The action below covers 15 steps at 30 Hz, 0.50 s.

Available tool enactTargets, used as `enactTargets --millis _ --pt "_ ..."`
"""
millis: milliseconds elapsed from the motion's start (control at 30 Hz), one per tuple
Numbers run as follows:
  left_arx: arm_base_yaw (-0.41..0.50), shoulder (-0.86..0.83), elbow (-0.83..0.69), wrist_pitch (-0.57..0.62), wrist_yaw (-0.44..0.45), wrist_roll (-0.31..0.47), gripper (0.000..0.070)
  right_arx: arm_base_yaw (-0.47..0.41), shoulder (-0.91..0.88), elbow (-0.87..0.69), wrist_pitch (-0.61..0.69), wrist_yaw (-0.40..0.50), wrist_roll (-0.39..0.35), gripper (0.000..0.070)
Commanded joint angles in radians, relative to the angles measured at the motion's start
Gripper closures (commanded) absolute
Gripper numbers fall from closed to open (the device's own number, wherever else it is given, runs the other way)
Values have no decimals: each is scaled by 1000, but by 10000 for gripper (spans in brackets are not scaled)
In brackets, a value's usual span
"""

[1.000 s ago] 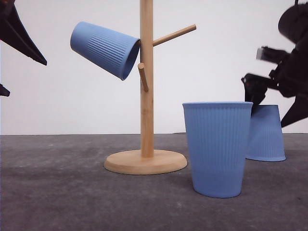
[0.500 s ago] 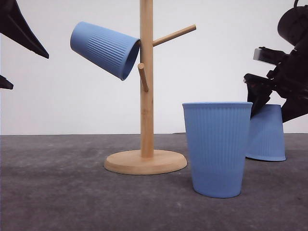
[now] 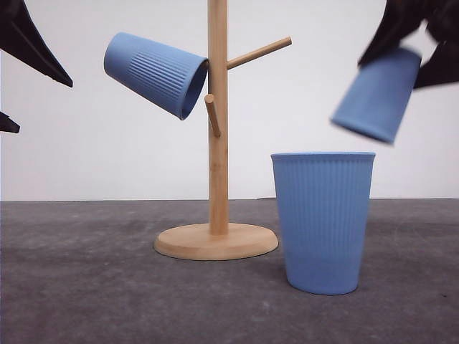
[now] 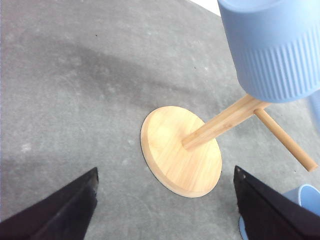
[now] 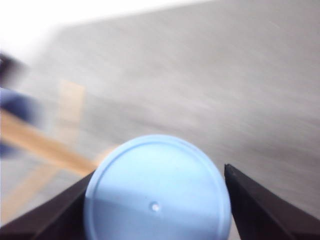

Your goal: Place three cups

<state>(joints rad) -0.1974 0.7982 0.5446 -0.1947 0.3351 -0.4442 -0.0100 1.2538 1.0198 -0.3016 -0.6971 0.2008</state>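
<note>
In your front view, the right gripper (image 3: 414,44) is holding a light-blue cup (image 3: 377,94) in the air at the upper right, tilted, its fingers pinching the cup's base end, mouth pointing down and left. A second cup (image 3: 155,74) is hanging on a peg of the wooden cup tree (image 3: 217,143), mouth against the post. The third cup (image 3: 323,221) is standing upright on the grey table (image 3: 86,287), just right of the tree's round base. Your left gripper (image 3: 21,72) is sitting at the far left edge, fingers spread apart.

In your left wrist view, the spread fingers (image 4: 65,210) are framing the tree's base (image 4: 181,151), with the hung cup (image 4: 275,47) above it.

In your right wrist view, blurred, the fingers (image 5: 255,200) are gripping the held cup's flat base (image 5: 157,192) from both sides.
</note>
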Motion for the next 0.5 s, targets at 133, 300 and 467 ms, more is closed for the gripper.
enactTargets --millis 133,300,467 --pt "-1 4 10 12 -6 17 201 -7 -125 -7 101 -78 185 310" --pt "-1 4 10 26 -6 17 201 2 -131 -7 253 -141 349 310" --pt "-1 4 10 59 -5 15 201 41 -92 -7 337 -136 425 309"
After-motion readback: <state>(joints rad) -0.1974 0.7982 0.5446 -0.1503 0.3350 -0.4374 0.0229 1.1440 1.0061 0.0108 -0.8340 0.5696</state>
